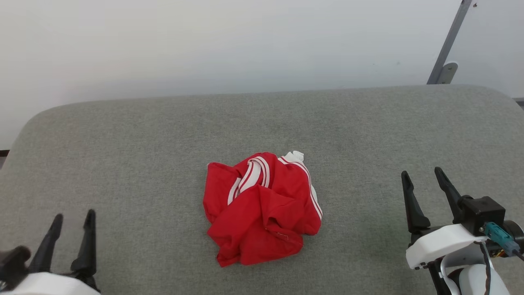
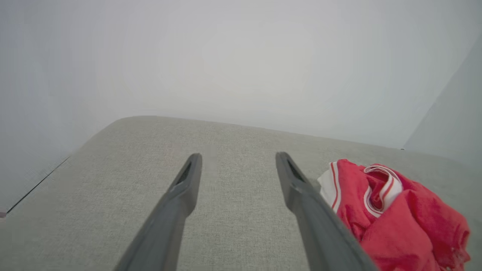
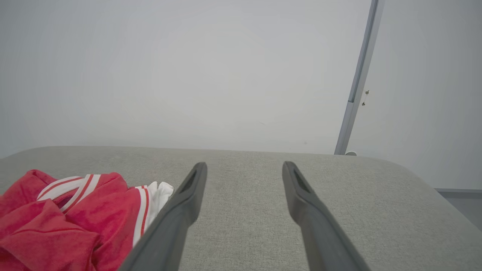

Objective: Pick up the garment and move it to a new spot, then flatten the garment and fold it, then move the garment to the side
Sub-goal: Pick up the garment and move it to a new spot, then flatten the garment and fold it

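Garment (image 1: 262, 209): a crumpled red heap lying about mid-surface (image 1: 123, 164) on the grey cloth cover. Neither arm holds or touches it. It is not yet lifted, so I judge the first step of the task is pending.

Left end effector (image 1: 75, 214): fingers spread wide with nothing between them, low at the near left. The garment lies to its right and somewhat farther out. In the left wrist view the left end effector (image 2: 238, 154) points at bare surface. The garment (image 2: 395, 218) sits off to the right there, partly hidden behind the right-hand finger.

Right end effector (image 1: 421, 171): also spread wide and empty, about level with the heap's far half. The garment lies to its left. In the right wrist view the right end effector (image 3: 244, 164) aims at bare surface. The garment (image 3: 67, 218) sits low left, its edge behind the left-hand finger.

Long axis: none clear. The heap is about as wide as it is deep, perhaps slightly longer near-to-far. Striped trim (image 1: 254, 174) and a white sleeve bit (image 1: 295, 156) sit toward the far edge. No lettering is visible.

Nearer arm (a judgement from the head view): the gap on the right looks a little smaller, so the right arm is nearer, though not by much. Both are well apart from the cloth. Either arm must swing inward toward centre, because a straight-ahead reach would miss.
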### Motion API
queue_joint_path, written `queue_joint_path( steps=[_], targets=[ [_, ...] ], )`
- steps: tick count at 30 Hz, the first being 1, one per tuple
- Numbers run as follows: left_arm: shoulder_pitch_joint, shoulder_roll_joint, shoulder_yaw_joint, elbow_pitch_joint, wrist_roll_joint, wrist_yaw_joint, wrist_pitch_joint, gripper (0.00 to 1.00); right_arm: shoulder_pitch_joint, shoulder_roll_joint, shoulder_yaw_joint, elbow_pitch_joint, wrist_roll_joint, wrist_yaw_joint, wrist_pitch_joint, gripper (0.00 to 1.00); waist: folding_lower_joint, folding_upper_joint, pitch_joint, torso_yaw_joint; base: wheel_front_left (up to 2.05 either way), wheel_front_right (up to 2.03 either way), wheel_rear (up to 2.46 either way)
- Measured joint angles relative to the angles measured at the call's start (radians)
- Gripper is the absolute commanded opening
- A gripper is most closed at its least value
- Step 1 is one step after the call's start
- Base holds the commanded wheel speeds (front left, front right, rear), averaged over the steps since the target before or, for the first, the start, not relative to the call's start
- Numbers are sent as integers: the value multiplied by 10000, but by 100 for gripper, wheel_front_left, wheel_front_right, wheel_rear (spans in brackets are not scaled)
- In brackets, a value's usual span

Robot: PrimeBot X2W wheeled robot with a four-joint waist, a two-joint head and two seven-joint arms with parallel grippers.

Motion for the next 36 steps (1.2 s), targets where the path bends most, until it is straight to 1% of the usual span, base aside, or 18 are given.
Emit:
queue_joint_path(
  steps=[2,5,8,12,21,24,30,33,36],
  targets=[
    [298,-161,330,-159,144,-2,0,100,35,10,-25,-71,10,0,21,100,0,0,-11,34,0,0,0],
    [621,-591,905,-368,349,56,-2,100,107,38,-67,-119,21,0,33,100,0,0,-25,78,0,0,0],
    [946,-859,1141,-389,545,-102,-4,100,176,59,-125,-148,35,0,44,100,0,0,-34,126,0,0,0],
    [989,-1172,1461,-433,798,-313,-6,100,186,105,-155,-207,48,0,107,100,0,0,-43,188,0,0,0],
    [1114,-1509,1831,-372,1074,-723,-8,100,191,142,-136,-268,104,0,117,100,0,0,-55,240,0,0,0],
    [1115,-1565,1906,-351,1158,-771,-10,100,198,178,-186,-249,196,0,151,100,0,0,-44,266,0,0,0],
    [1094,-1708,1954,-326,1398,-823,-10,100,168,228,77,-142,403,0,447,100,0,0,17,420,0,0,0],
    [1072,-1779,1914,-330,1459,-869,-12,100,45,163,343,-44,493,0,694,100,0,0,75,545,0,0,0],
    [922,-1812,1818,-330,1505,-915,-12,100,-278,-81,637,205,581,0,1083,100,0,0,176,719,0,0,0]
  ],
)
